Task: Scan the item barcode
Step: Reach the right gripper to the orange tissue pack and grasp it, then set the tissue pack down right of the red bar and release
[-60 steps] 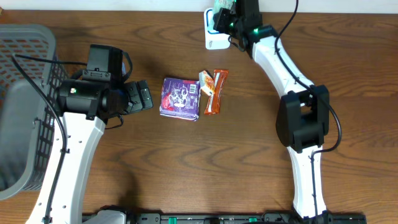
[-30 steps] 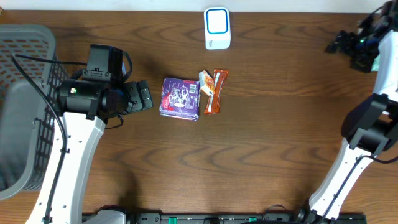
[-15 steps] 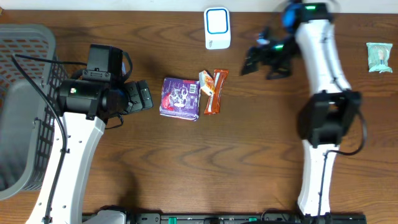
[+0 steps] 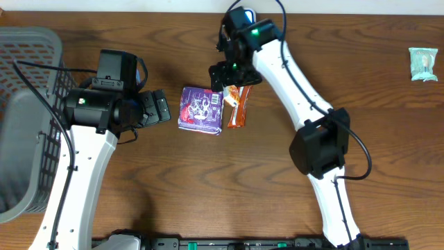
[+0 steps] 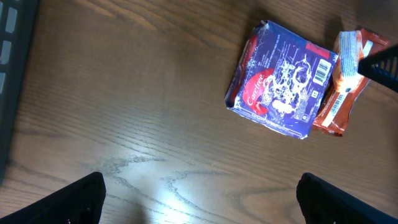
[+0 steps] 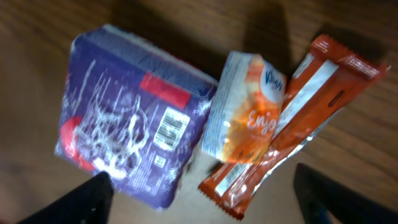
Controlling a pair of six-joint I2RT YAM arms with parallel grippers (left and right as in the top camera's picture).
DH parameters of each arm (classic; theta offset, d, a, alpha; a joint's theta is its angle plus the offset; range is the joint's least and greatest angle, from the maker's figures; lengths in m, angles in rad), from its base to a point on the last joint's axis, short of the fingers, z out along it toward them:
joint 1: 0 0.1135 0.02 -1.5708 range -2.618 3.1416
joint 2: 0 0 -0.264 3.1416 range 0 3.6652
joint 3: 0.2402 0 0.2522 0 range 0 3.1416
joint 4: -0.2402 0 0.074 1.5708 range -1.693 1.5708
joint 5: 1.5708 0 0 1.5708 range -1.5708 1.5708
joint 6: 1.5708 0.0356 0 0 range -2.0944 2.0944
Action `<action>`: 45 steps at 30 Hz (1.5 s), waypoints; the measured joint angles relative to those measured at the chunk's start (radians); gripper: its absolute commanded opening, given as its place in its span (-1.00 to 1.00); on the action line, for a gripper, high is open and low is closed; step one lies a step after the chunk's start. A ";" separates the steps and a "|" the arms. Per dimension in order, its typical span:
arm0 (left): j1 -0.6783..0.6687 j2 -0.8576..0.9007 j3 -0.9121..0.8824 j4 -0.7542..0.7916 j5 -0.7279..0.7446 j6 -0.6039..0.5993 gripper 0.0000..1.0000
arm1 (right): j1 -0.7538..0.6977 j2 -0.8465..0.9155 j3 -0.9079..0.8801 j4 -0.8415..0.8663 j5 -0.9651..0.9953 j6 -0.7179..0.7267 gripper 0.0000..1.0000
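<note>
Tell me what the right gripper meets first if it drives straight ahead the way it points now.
Probably the small orange-and-white packet, between the purple pack and the orange wrapper, below the right gripper; depth is unclear.

1. The mesh basket (image 4: 35, 48) stands at the left edge of the table (image 4: 208, 180), beside the left arm.
2. The left gripper (image 4: 164, 107) sits just left of the flat pack (image 4: 201, 109), apart from it.
3. The flat pack lies near the table's middle, toward the far side.
4. The small sachet (image 6: 245, 109) lies just beside the pack's far right corner.
5. The bar wrapper (image 4: 238, 112) lies to the right of the sachet, touching it.
6. The right gripper (image 4: 227, 75) hangs above the sachet's far end.
7. A pouch (image 4: 422, 64) lies at the far right, well apart from the rest.
</note>
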 measured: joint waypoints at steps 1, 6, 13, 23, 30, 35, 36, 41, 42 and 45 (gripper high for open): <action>0.000 0.000 0.000 0.000 0.000 0.000 0.96 | 0.010 0.000 0.000 0.006 0.030 0.026 0.47; 0.000 0.000 0.000 0.000 0.000 0.000 0.96 | 0.026 0.000 0.000 0.013 0.139 0.106 0.44; 0.000 0.000 0.000 0.000 0.000 0.000 0.96 | 0.020 0.082 0.000 0.015 0.166 0.142 0.27; 0.000 0.000 0.000 0.000 0.000 0.000 0.96 | 0.015 0.134 -0.006 -0.003 0.133 0.141 -0.98; 0.000 0.000 0.000 0.000 0.000 0.000 0.96 | -0.035 0.134 -0.006 -0.059 0.044 0.071 -0.98; 0.000 0.000 0.000 0.000 0.000 0.000 0.96 | -0.132 0.134 -0.006 -0.137 -0.200 -0.074 -0.98; 0.000 0.000 0.000 0.000 0.000 0.000 0.95 | -0.157 0.134 -0.006 -0.166 -0.256 -0.113 -0.98; 0.000 0.000 0.000 0.000 0.000 0.000 0.96 | -0.295 0.134 -0.006 -0.298 -0.478 -0.292 -0.98; 0.000 0.000 0.000 0.000 0.000 0.000 0.96 | -0.319 0.134 -0.006 -0.320 -0.497 -0.318 -0.99; 0.000 0.000 0.000 0.000 0.000 0.000 0.95 | -0.354 0.133 -0.006 -0.365 -0.499 -0.369 -0.98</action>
